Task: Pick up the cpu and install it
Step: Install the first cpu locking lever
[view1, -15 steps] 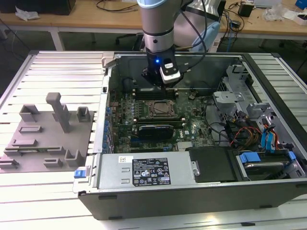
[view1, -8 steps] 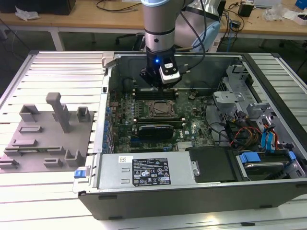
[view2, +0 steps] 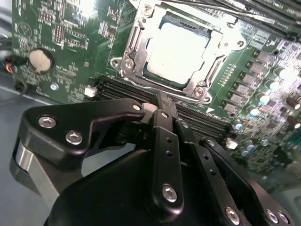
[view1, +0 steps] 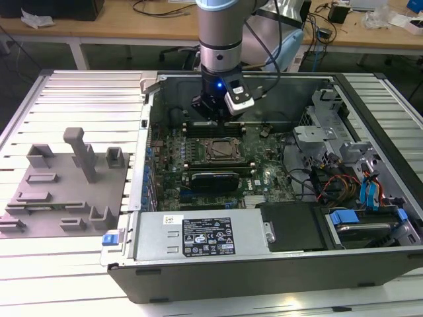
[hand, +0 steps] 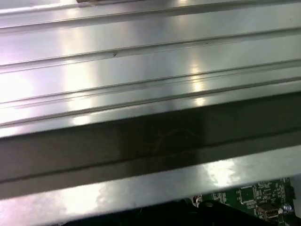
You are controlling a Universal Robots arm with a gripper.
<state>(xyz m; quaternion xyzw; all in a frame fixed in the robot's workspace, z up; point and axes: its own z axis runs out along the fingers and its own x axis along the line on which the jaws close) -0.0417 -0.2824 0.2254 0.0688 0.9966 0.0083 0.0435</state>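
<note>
The arm stands over the open computer case (view1: pixel 370 86), its claw (view1: pixel 213 109) lowered inside the chassis just beyond the far edge of the CPU socket (view1: pixel 219 150) on the motherboard (view1: pixel 264 165). In the second wrist view the cpu (view2: pixel 176 54) lies flat inside the socket frame (view2: pixel 129 63), its pale metal top facing up and its edges square with the frame; it sits just ahead of the claw (view2: pixel 162 110), close but apart from it. The black fingers (view2: pixel 164 141) appear drawn together to a narrow tip with nothing between them, so the claw reads as pressed together and empty. Being square, the chip has no long axis; the relation that matters is that it lies directly forward of the fingertips, with a bank of memory slots (view2: pixel 117 87) between the tip and the frame. A coin cell battery (view2: pixel 40 60) sits well off to one side on the board. In the exterior view the grey plastic fixture (view1: pixel 66 191) rests on the ribbed metal desk (view1: pixel 86 86) at the exterior view's left, right beside the case. Whether the chip is fully seated on its contacts cannot be judged, and the socket's latch lever is hard to make out. The first wrist view shows ribbed metal (hand: pixel 141 70) and a corner of green circuit board (hand: pixel 254 197).
</note>
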